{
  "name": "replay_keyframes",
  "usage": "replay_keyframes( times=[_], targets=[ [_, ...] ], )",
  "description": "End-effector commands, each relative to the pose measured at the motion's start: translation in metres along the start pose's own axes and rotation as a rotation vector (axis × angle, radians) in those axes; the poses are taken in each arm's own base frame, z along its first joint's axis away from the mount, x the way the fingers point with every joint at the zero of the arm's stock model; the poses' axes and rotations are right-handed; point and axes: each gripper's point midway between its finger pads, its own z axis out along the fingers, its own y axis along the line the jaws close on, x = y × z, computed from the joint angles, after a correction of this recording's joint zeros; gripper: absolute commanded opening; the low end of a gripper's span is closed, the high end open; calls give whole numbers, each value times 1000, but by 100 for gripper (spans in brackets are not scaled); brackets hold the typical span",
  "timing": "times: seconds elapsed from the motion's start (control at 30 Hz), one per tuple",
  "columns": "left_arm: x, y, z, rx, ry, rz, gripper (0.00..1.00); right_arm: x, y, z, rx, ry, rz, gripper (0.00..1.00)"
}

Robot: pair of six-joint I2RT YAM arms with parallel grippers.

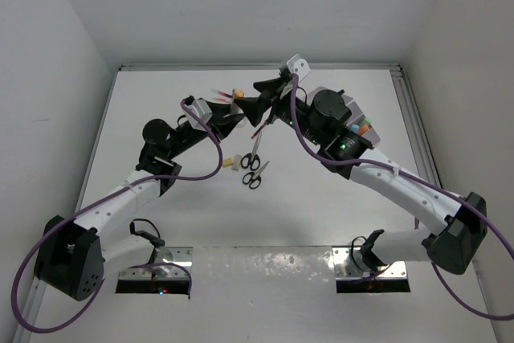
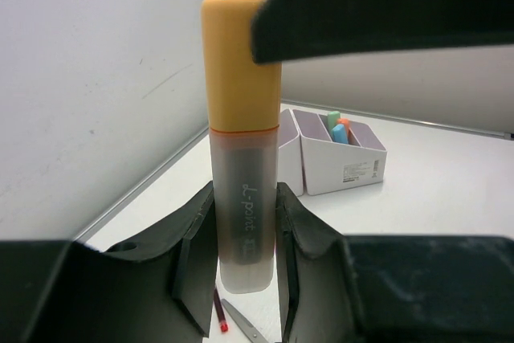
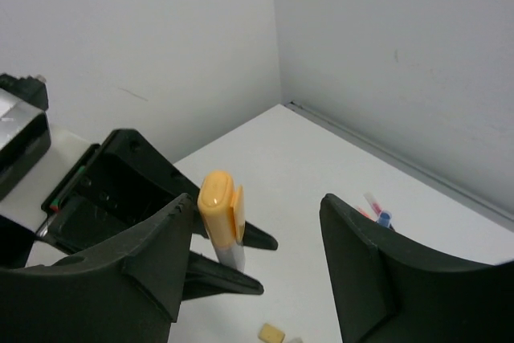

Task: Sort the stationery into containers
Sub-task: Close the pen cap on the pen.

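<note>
My left gripper (image 2: 245, 234) is shut on the lower body of an orange-capped highlighter (image 2: 241, 102), which it holds upright above the table. My right gripper (image 3: 255, 206) is open, its jaws wide on either side of the orange cap (image 3: 218, 202); the left finger is close to the cap and the right one well apart. In the top view both grippers meet at the highlighter (image 1: 238, 93) near the back centre. The white organiser (image 2: 337, 158) holds pastel pieces; in the top view it (image 1: 363, 126) is mostly hidden by the right arm.
Two black-handled scissors (image 1: 255, 147) (image 1: 255, 174) and beige erasers (image 1: 233, 161) lie mid-table below the grippers. A red pen (image 2: 218, 315) lies under the highlighter. Pink pens and a blue-capped piece (image 3: 382, 218) lie by the back wall. Walls stand close at the back and on both sides.
</note>
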Motion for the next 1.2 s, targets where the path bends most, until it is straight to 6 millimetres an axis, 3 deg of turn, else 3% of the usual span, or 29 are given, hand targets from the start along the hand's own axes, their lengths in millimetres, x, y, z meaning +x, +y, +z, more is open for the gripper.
replay_keyframes(
  times=[0.0, 0.27, 0.37, 0.43, 0.47, 0.53, 0.67, 0.87, 1.0, 1.17],
  targets=[
    [-33, -6, 4, 26, -83, 51, 0, -33, -3, 9, 13, -98, -19, 62],
    [-31, -7, 5, 30, -76, 49, 0, -24, -7, 21, 17, -100, 9, 49],
    [-33, -8, 5, 35, -81, 55, 0, -19, -10, 24, 21, -99, 32, 30],
    [-32, -8, 5, 35, -78, 53, 0, -12, -12, 25, 14, -95, 46, 6],
    [-32, -9, 5, 36, -76, 51, 0, -13, -11, 25, 8, -104, 50, 0],
    [-32, -8, 6, 32, -78, 55, 0, 0, -11, 26, -1, -79, 40, 0],
    [-41, 3, 8, -11, -107, 75, 0, 57, -17, 21, 21, 44, 24, 0],
    [-76, 27, 8, -84, -217, 130, 0, 195, -15, -8, 21, 358, 1, 0],
    [-108, 28, 7, -65, -324, 92, 0, 248, -5, -27, 8, 455, 9, 0],
    [-130, 16, 5, -12, -392, 69, 0, 295, -4, -41, 15, 550, 34, 0]
  ],
)
